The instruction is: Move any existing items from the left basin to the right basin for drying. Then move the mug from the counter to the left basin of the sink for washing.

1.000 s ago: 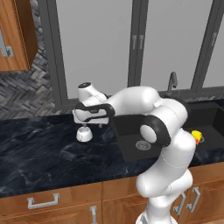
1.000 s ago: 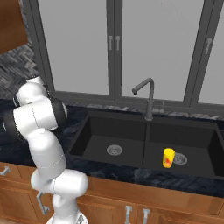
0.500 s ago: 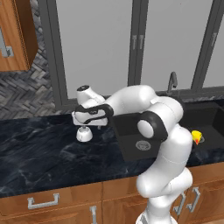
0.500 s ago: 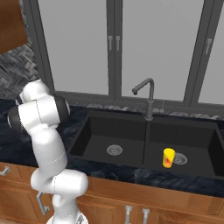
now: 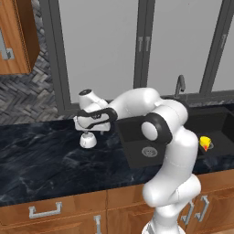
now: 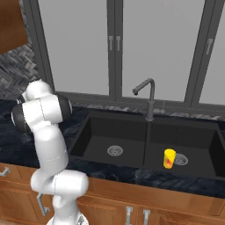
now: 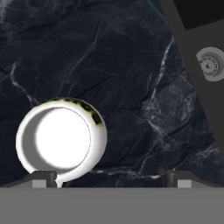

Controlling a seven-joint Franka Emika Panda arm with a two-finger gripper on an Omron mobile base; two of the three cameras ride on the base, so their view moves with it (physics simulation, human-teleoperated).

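Gripper (image 7: 111,177) hung above counter (image 5: 41,155), jaws spread wide, grasping nothing. Mug (image 7: 61,139) sat upright on counter under hand; in hand view at 8 o'clock, left fingertip (image 7: 43,178) at its rim, contact unclear. Left base view: mug (image 5: 87,140) below gripper (image 5: 88,132), at 9 o'clock from sink (image 6: 145,132). Yellow cup (image 6: 169,158) stood in right basin (image 6: 193,147), beside drain. Left basin (image 6: 103,138) held drain only.

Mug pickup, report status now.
Jaws open above the mug, not gripping. Mug upright on the counter. Yellow cup in right basin. Nothing in the way.
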